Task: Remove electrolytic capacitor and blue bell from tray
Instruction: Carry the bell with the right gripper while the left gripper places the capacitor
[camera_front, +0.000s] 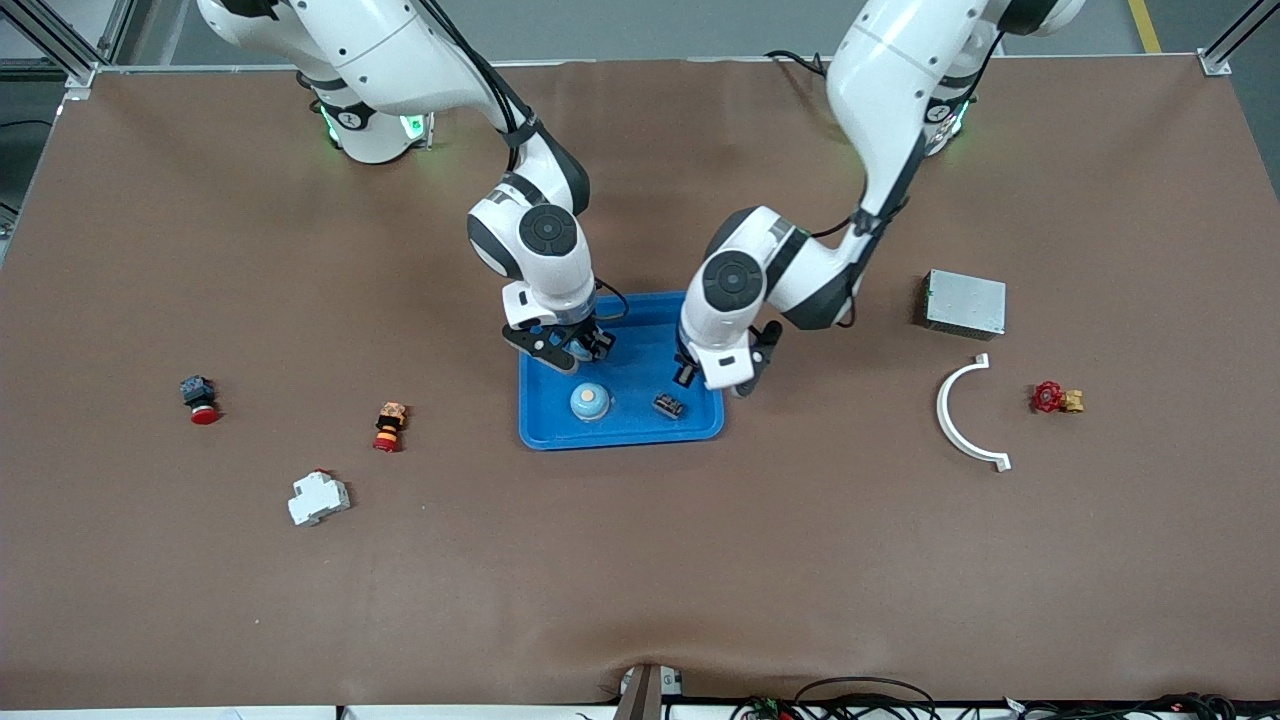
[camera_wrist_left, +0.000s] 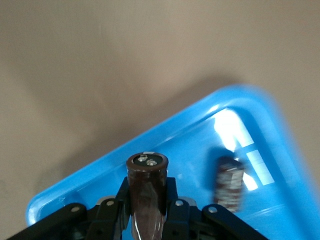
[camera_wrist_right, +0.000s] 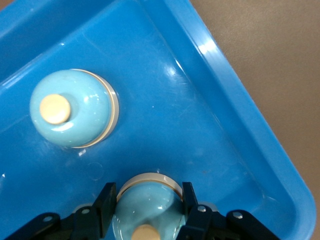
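Here, we note what we see, line by line.

Held capacitor (camera_wrist_left: 146, 200): we see a dark brown cylinder clamped in the left gripper (camera_wrist_left: 146, 212), its long axis running out along the fingers and its terminal end, with two silvery studs, pointing away from the wrist, over the tray.

Held bell (camera_wrist_right: 146, 212): we see a pale blue dome with a cream knob, pinched by its sides in the right gripper (camera_wrist_right: 145, 210), knob toward the wrist camera, over the tray.

Left gripper: closed on the capacitor, over the tray's end toward the left arm (camera_front: 686, 372).

Right gripper: closed on the bell, over the tray's end toward the right arm.

Blue tray (camera_front: 545, 425): on the desk (camera_front: 640, 560) between the two arms; we count two things resting inside.

Second bell (camera_front: 590, 401): upright in the tray, knob up, just beside the held one.

Second capacitor (camera_front: 669, 406): lying on its side in the tray, apart from the held one.
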